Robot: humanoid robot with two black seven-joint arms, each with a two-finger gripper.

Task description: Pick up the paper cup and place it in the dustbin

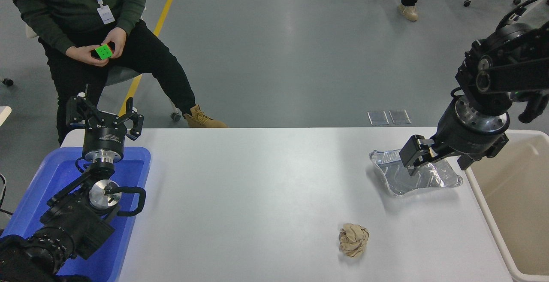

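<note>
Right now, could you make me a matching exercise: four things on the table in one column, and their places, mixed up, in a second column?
1. blue tray
2. foil tray
3. crumpled paper ball
4. dustbin

A. near edge, right of centre
B. table's right end
C. under the right pincer
D. table's left end

Pairs: 1-D, 2-C, 3-A, 4-B

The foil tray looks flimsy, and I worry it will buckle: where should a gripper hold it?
Probably the foil tray is best pinched at its flat near-left rim, from above: that bare edge faces open table, while the right gripper hangs over its far side.
</note>
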